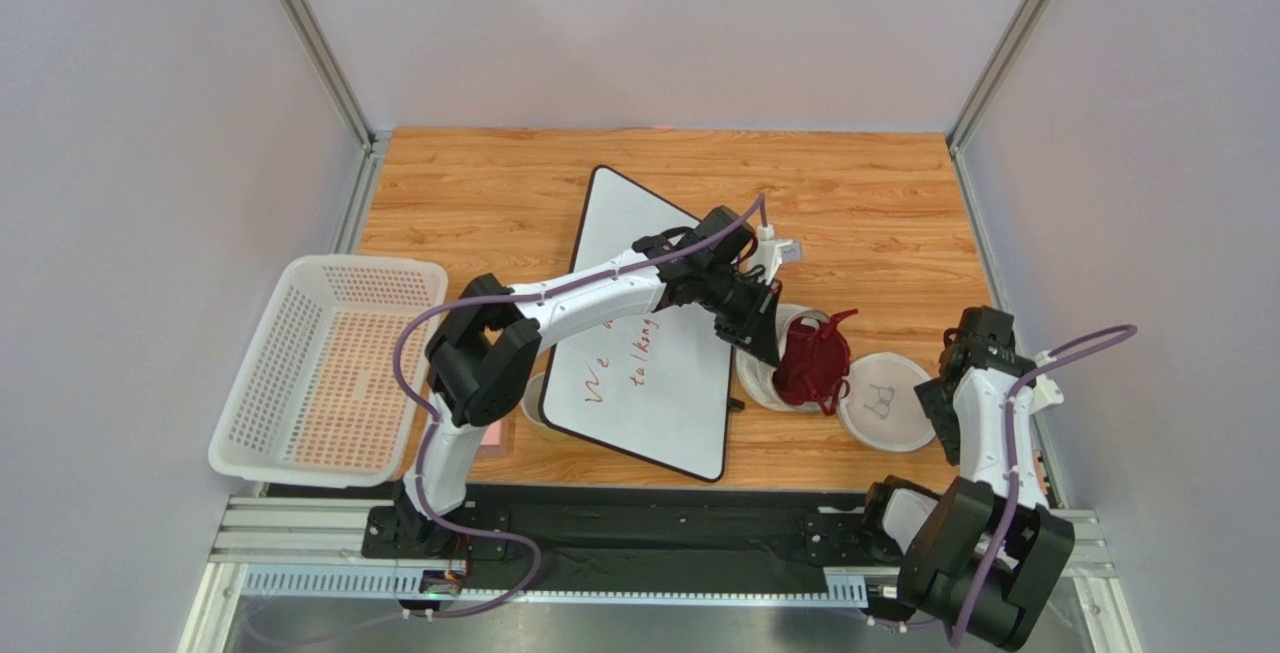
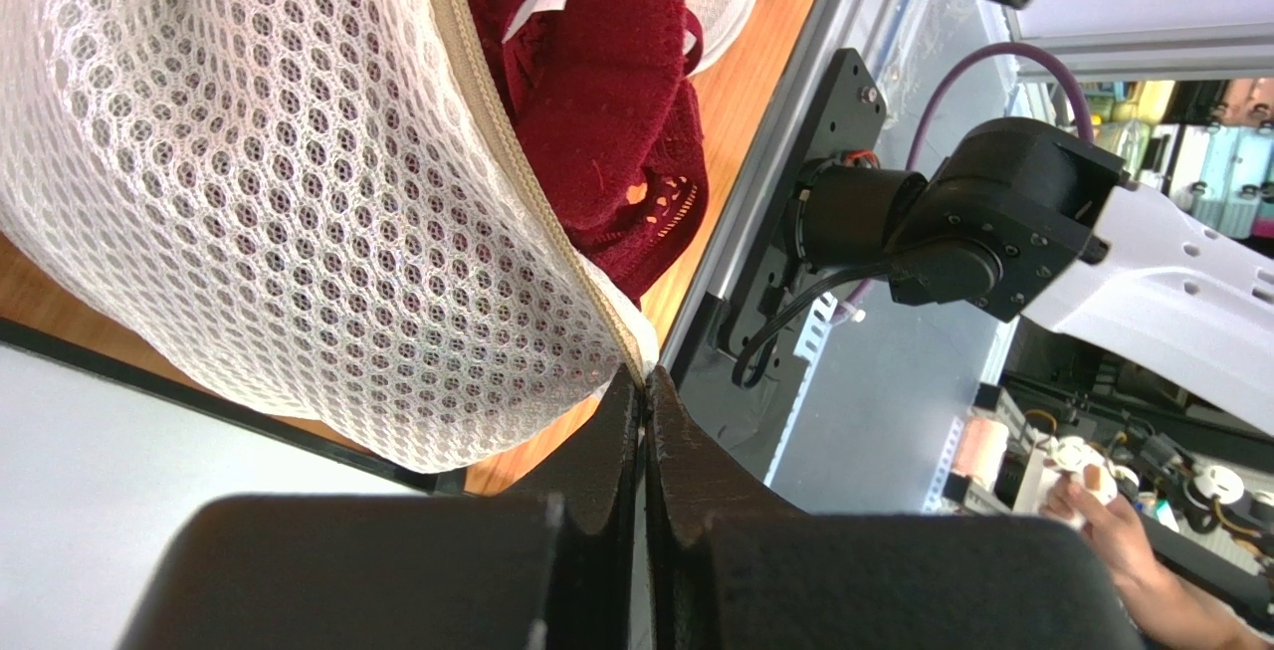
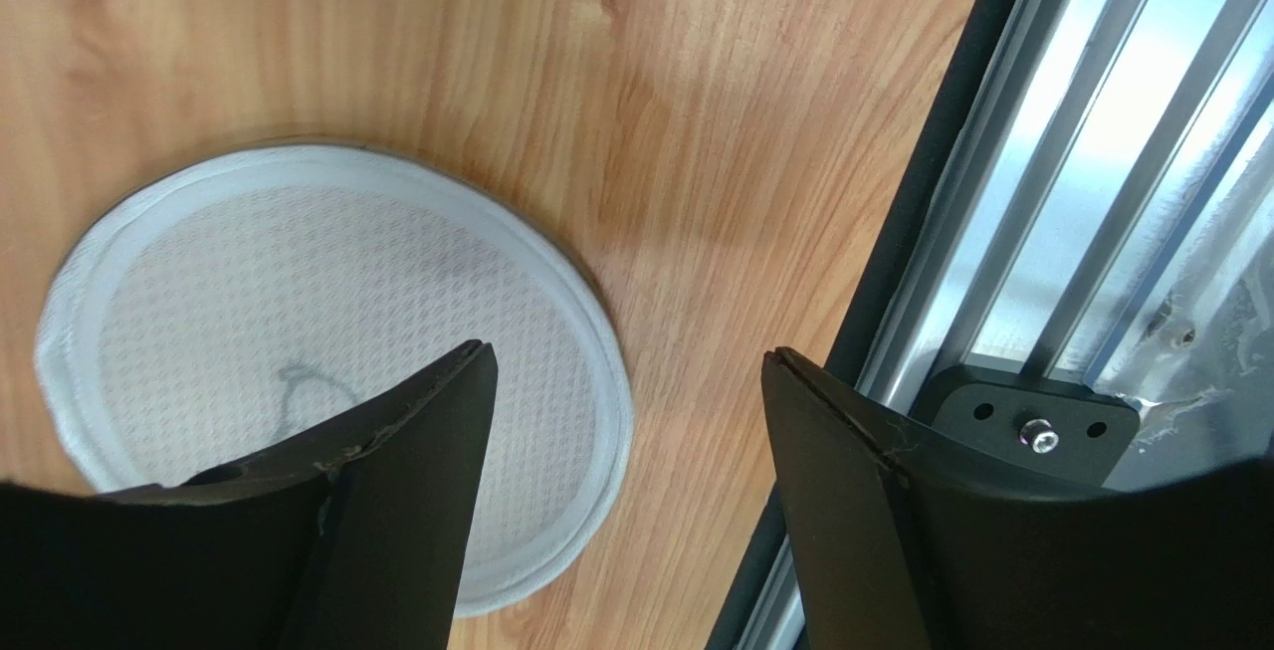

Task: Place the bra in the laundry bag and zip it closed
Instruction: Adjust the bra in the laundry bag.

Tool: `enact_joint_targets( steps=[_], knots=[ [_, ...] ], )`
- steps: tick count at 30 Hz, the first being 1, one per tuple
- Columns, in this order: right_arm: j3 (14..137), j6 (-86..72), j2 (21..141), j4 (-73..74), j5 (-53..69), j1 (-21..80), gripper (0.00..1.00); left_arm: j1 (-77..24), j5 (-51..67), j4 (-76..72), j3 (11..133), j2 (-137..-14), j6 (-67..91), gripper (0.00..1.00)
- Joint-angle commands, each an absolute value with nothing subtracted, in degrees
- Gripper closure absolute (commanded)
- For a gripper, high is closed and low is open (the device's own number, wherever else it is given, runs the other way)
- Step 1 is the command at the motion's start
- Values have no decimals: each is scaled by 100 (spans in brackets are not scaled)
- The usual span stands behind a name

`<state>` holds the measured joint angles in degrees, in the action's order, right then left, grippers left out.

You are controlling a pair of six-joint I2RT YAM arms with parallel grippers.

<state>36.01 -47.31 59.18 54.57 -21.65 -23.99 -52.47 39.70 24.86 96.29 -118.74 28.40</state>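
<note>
The dark red bra [image 1: 813,361] is bunched in the open mouth of the white mesh laundry bag [image 1: 759,379], partly spilling over its rim. In the left wrist view the bra [image 2: 606,98] lies inside the bag [image 2: 254,187], behind the tan zipper edge. My left gripper [image 2: 645,377] is shut on the bag's rim at that zipper edge, also seen from above as the left gripper [image 1: 751,326]. The bag's round lid [image 1: 887,401] lies flat on the table to the right. My right gripper [image 3: 625,367] hangs open over the lid [image 3: 225,322], holding nothing; from above the right gripper [image 1: 945,389] is beside the lid.
A whiteboard [image 1: 646,338] with red writing lies under the left arm. A white perforated basket [image 1: 323,368] sits at the left edge. The metal rail [image 3: 1047,187] of the table's near edge runs close to the right gripper.
</note>
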Motion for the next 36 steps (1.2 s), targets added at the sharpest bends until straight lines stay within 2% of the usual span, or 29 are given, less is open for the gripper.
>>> enact_joint_targets(
  steps=[1,4,12,15,18,19,22,25,29,36],
  knots=[
    [3349,-4764,6257,4346,-2074,-2566,32,-5238,4175,2276,9870,-11900,2830,100],
    [3226,-4606,6451,3869,-2004,-2558,39,-5238,4219,2285,9861,-11927,2821,100],
    [3050,-4606,7013,3411,-1891,-2584,43,-5247,4175,2312,9800,-11900,2769,100],
    [2997,-4421,7022,3200,-1680,-2584,50,-5247,4157,2355,9852,-11935,2751,100],
    [2988,-4360,7031,3147,-1565,-2584,71,-5238,4140,2452,9940,-11962,2725,100],
    [2980,-4342,7014,3173,-1538,-2593,83,-5238,4114,2496,9967,-11971,2699,100],
    [3102,-4236,6760,3444,-1450,-2575,95,-5230,4061,2627,10046,-11988,2654,100],
    [3348,-4183,6198,3874,-1485,-2531,100,-5212,4017,2733,10090,-11997,2628,100],
    [3507,-4263,5390,4376,-1582,-2365,100,-5142,4017,2751,10116,-12006,2689,100],
    [4227,-4254,5080,5439,-1915,-1899,100,-4922,4069,2926,10467,-12111,2812,100]
  ],
)
